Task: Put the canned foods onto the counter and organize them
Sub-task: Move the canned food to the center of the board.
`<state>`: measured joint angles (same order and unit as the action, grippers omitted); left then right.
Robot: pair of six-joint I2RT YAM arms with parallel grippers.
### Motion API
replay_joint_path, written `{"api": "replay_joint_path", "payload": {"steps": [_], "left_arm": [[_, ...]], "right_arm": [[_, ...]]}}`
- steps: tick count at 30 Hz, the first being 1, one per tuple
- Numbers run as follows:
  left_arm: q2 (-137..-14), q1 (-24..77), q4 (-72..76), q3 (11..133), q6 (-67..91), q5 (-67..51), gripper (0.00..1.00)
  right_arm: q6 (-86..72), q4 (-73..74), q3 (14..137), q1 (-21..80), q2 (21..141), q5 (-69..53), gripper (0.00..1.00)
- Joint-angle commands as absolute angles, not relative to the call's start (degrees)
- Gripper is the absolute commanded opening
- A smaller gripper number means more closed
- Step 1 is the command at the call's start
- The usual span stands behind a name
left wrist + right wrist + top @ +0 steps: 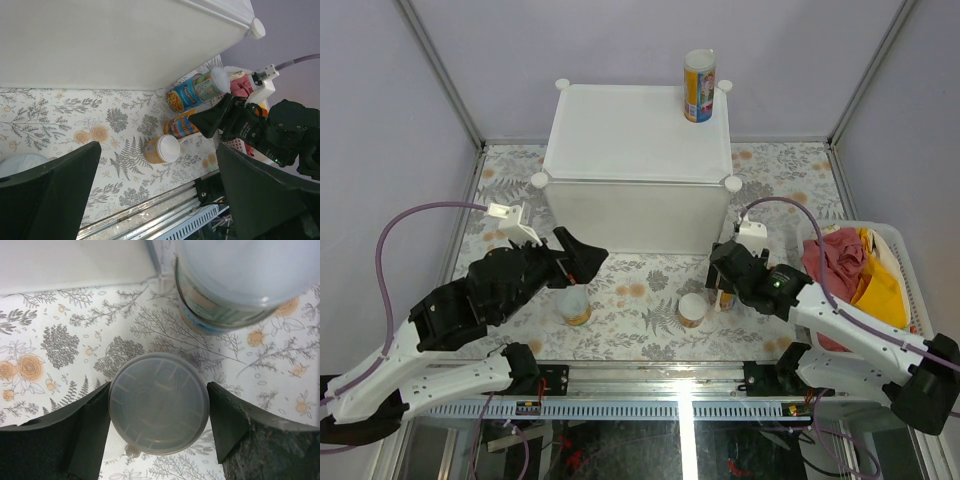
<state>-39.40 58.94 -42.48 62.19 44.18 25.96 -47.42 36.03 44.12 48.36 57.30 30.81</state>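
Two end effectors hang low over the patterned surface (pixel 630 275). Right end effector (pixel 158 396): fingers partly closed, pads touching both sides of the clear-lidded can (pixel 159 407); blue-labelled can (pixel 225 295) stands just beyond. Left end effector (pixel 578 268): fully wide, holding nothing; pale-lidded can (pixel 576 305) just beside it.

Illumination is even and diffuse, coming from overhead. The white surface (pixel 620 130) reads bright on top (its front face is slightly greyer). Shadows on the floral lower surface (pixel 640 290) are soft and short. A vertical glare streak crosses the metal rail (pixel 686 395). In the right wrist view the pale-lidded can (pixel 159 402) is sharp, but the taller can (pixel 240 270) at the top edge is blurred. In the left wrist view, the left jaws are dark, soft-focused and featureless.
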Motion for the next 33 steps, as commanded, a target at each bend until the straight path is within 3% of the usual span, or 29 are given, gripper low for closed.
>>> {"api": "replay_joint_path", "payload": {"steps": [1, 33], "left_arm": [[-38.42, 59.03, -41.52, 62.6, 44.86, 27.4, 1.0], [-34.52, 59.01, -45.45, 63.19, 46.23, 30.17, 1.0]], "right_arm": [[-44.0, 29.03, 45.63, 49.15, 60.0, 32.88, 0.36], [-37.0, 11.29, 60.04, 64.58, 85.04, 24.15, 0.35]]}}
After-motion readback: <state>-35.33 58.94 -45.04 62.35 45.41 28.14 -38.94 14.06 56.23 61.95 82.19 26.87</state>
